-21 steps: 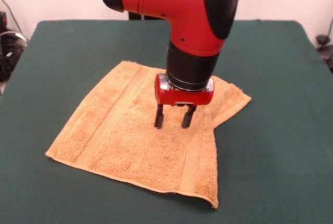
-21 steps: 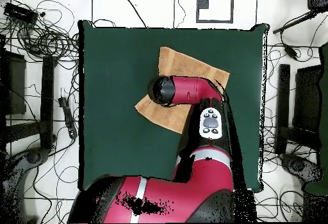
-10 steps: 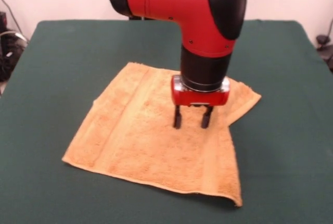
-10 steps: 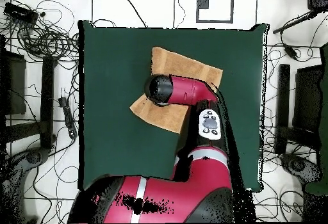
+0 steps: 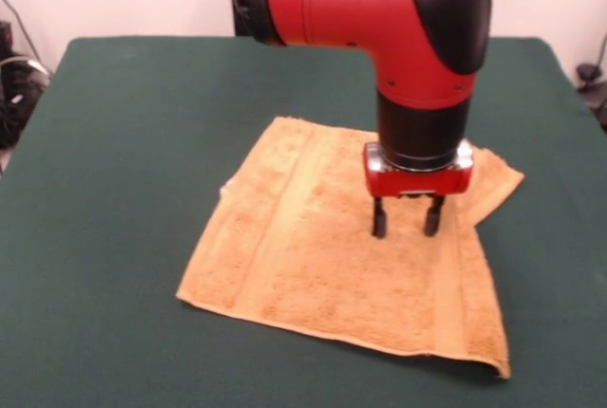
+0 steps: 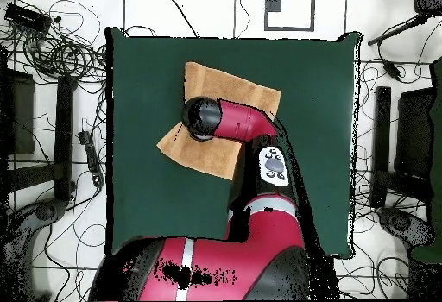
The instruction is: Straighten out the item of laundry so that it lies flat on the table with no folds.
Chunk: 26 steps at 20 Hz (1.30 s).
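The item of laundry is a golden-orange towel spread on the green table, right of the middle in the front view. Its far right corner is doubled over and pokes out past the side edge. The near right corner curls up slightly. My gripper stands upright and open on the towel's right part, both fingertips pressed onto the cloth. In the overhead view the towel shows partly. The red arm covers its middle and hides the gripper.
Tangled cables and equipment stands surround the table on the floor. In the front view the towel's near right corner lies close to the picture's bottom edge. Green cloth stretches wide to the left of the towel.
In the front view the arm has travelled steadily right, and the towel has slid right with it under the fingertips. Its shape and the doubled corner look unchanged.
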Each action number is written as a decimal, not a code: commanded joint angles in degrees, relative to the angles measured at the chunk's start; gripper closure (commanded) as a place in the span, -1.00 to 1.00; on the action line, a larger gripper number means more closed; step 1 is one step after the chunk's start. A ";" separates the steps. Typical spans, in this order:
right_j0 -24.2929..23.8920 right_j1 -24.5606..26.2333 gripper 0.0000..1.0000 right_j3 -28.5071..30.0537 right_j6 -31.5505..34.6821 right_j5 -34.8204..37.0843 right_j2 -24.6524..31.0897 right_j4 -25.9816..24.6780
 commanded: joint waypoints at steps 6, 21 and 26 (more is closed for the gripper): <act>5.46 5.03 -1.00 7.49 15.56 -2.94 12.91 8.99; 5.35 5.18 -1.00 8.08 11.52 -2.07 9.55 9.29; 5.26 4.57 -1.00 8.34 11.14 -1.60 8.51 8.53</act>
